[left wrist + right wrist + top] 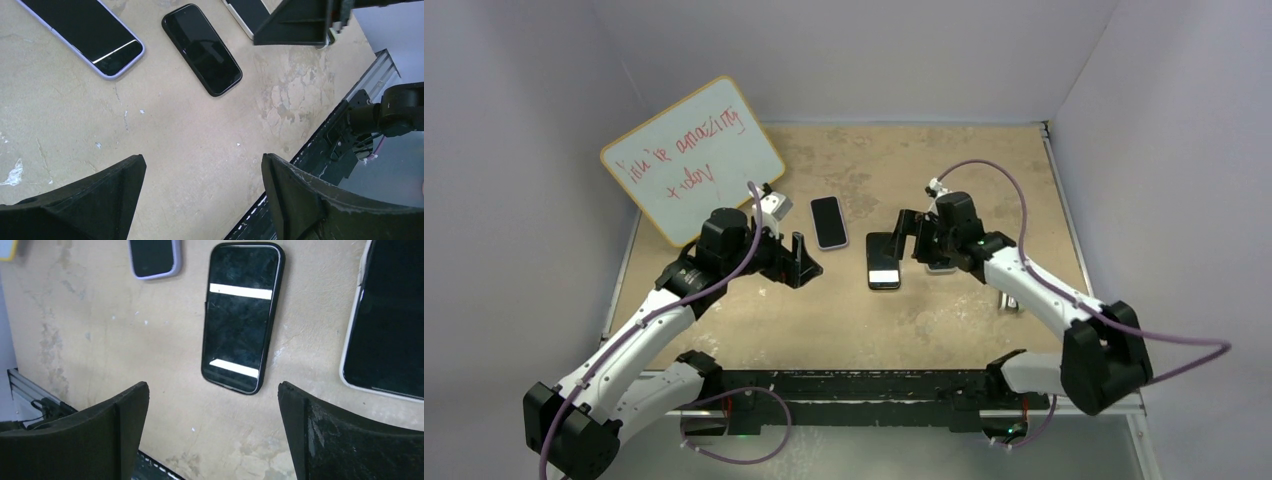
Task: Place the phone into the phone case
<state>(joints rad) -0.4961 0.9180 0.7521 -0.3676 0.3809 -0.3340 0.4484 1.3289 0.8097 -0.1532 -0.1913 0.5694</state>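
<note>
The table [844, 310] is carrying a whiteboard [692, 160] at upper left. Both tools are hanging spread wide, gripping nothing — the left gripper [799, 262] left of centre, the right gripper [914, 238] near the black-cased phone [884, 262] lying flat mid-frame.

so the black phone [243, 317] is lying flat and screen-up inside a slim black phone case [273, 315] that hugs every edge, near the middle of the tan counter [150, 340], its dark glass reflecting two bright white stripes
</note>
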